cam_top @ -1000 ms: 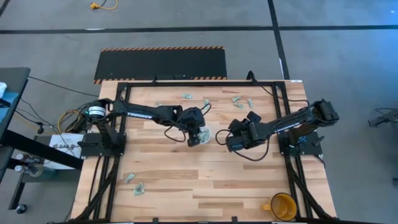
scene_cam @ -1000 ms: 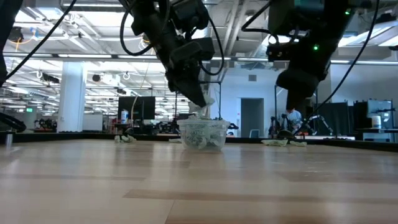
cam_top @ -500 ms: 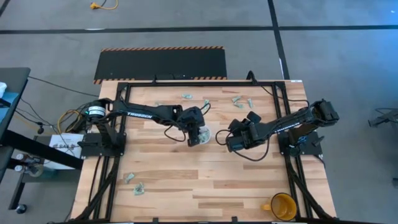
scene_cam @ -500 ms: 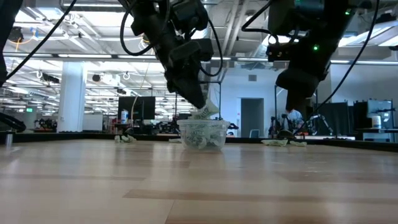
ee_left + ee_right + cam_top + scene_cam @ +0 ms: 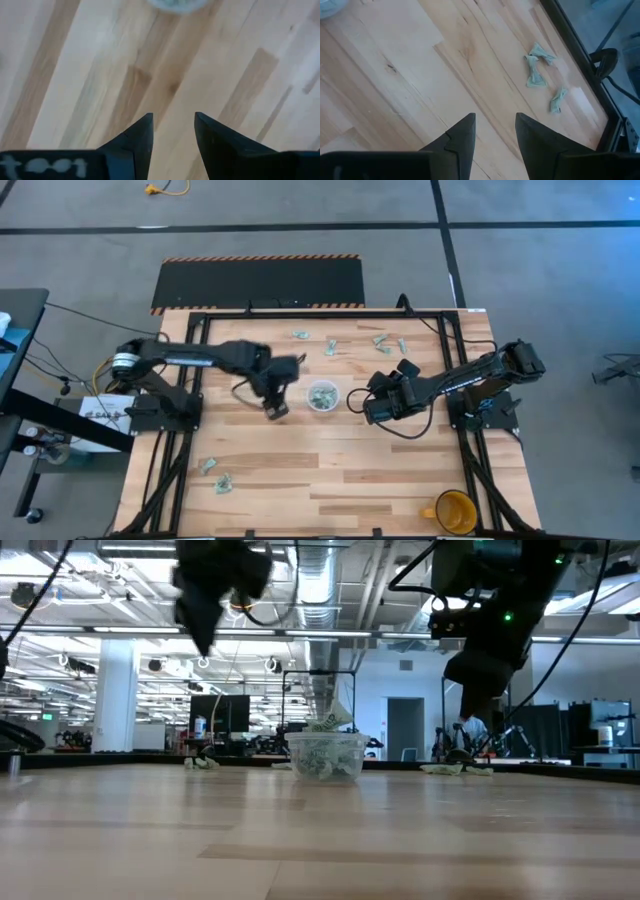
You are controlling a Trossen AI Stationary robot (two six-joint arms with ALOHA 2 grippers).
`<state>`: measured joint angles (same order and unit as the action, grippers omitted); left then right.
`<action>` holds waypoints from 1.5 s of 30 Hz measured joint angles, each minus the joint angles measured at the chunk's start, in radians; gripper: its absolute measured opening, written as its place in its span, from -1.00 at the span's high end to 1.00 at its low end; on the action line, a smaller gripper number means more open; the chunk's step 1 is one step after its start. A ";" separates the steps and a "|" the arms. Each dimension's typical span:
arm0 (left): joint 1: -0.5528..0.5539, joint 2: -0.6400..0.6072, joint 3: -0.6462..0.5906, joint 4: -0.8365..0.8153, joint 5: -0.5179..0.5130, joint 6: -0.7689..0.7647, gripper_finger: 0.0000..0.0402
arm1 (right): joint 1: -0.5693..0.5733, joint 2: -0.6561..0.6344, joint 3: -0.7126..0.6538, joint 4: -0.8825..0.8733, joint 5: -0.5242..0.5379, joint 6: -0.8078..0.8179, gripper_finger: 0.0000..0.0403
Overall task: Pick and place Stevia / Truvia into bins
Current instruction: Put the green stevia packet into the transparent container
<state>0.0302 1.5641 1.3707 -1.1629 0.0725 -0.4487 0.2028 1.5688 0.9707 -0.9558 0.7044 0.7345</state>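
Note:
The clear plastic bin (image 5: 321,395) stands mid-table with several pale green Stevia sachets inside; one sachet (image 5: 333,721) sticks up above its rim. My left gripper (image 5: 275,409) hovers open and empty to the left of the bin, over bare wood (image 5: 172,125). To the bin's right, my right gripper (image 5: 372,412) also hovers open and empty (image 5: 495,127). Loose sachets lie flat near the far edge (image 5: 330,347) (image 5: 385,343) and near the front left (image 5: 215,475); the right wrist view shows three (image 5: 537,70).
A yellow-orange mug (image 5: 455,512) stands at the front right corner. A black frame (image 5: 470,470) runs along the table's sides. Bare wood lies between the bin and the near edge.
My left gripper has opened over the bin and let go of a sachet, which now rests in the bin and pokes above its rim. The gripper has then risen and swung toward the table's left edge, away from the bin.

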 joint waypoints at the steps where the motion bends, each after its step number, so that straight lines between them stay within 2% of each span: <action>1: -0.039 -0.025 -0.014 -0.016 -0.034 -0.035 0.34 | 0.000 0.000 0.000 0.000 0.000 0.000 0.33; 5: -0.222 -0.109 -0.078 -0.054 -0.159 -0.236 0.34 | 0.000 0.000 0.000 0.000 0.000 0.000 0.33; 9: -0.429 -0.153 -0.158 -0.048 -0.229 -0.520 0.34 | 0.000 0.000 0.000 0.005 0.000 0.000 0.33; 13: -0.624 -0.152 -0.229 0.005 -0.215 -0.814 0.34 | 0.000 0.000 0.000 0.012 0.000 0.000 0.33; 16: -0.730 -0.143 -0.271 0.108 -0.157 -0.954 0.34 | 0.000 0.000 0.000 0.020 0.000 0.000 0.33; 21: -0.854 -0.137 -0.326 0.285 -0.141 -0.987 0.34 | 0.000 0.000 0.000 0.024 0.000 0.000 0.33; 27: -0.937 -0.138 -0.407 0.413 -0.144 -1.035 0.34 | 0.000 0.000 0.000 0.026 0.000 0.000 0.33; 35: -0.961 -0.137 -0.498 0.448 -0.123 -1.066 0.34 | 0.000 0.000 0.000 0.036 0.000 0.000 0.33; 41: -0.962 -0.137 -0.573 0.575 -0.101 -1.070 0.34 | 0.000 0.000 0.000 0.037 0.000 0.000 0.33; 45: -0.962 -0.137 -0.606 0.601 -0.077 -1.097 0.34 | 0.000 0.000 0.000 0.037 0.000 0.000 0.33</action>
<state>-0.9319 1.4269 0.7651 -0.5620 -0.0044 -1.5458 0.2028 1.5688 0.9707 -0.9188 0.7040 0.7341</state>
